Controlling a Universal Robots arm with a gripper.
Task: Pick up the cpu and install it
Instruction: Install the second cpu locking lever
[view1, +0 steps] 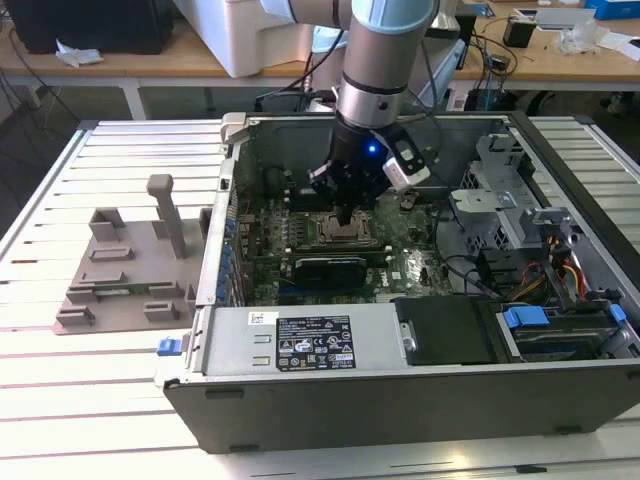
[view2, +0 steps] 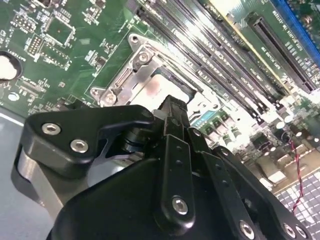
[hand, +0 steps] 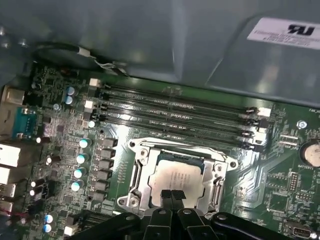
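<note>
In the exterior view a grey tray (view1: 125, 270) with posts lies at the left of the frame on the slatted table (view1: 60, 400). Right of it the open case (view1: 420, 390) fills the middle, with the board (view1: 330, 250) on its floor. The arm (view1: 385, 60) comes down from the top centre, and the gripper (view1: 346, 214) hangs just over the socket (view1: 345, 232) in mid-frame. Further right sit the drive cage (view1: 500, 190) and bundled cables (view1: 560, 270).

In the first wrist view the cpu (hand: 176, 181) lies flat in the socket's metal frame (hand: 137, 175), lower centre. It is square, with no long axis, its silvery top facing up and its edges square to the frame. The gripper's fingers (hand: 167, 197) are pressed together, tips at the cpu's near edge, holding nothing; whether they touch it cannot be told. Memory slots (hand: 175, 112) run across the frame above the socket, capacitors (hand: 80, 160) stand to its left, and the case wall (hand: 150, 35) closes the top
</note>
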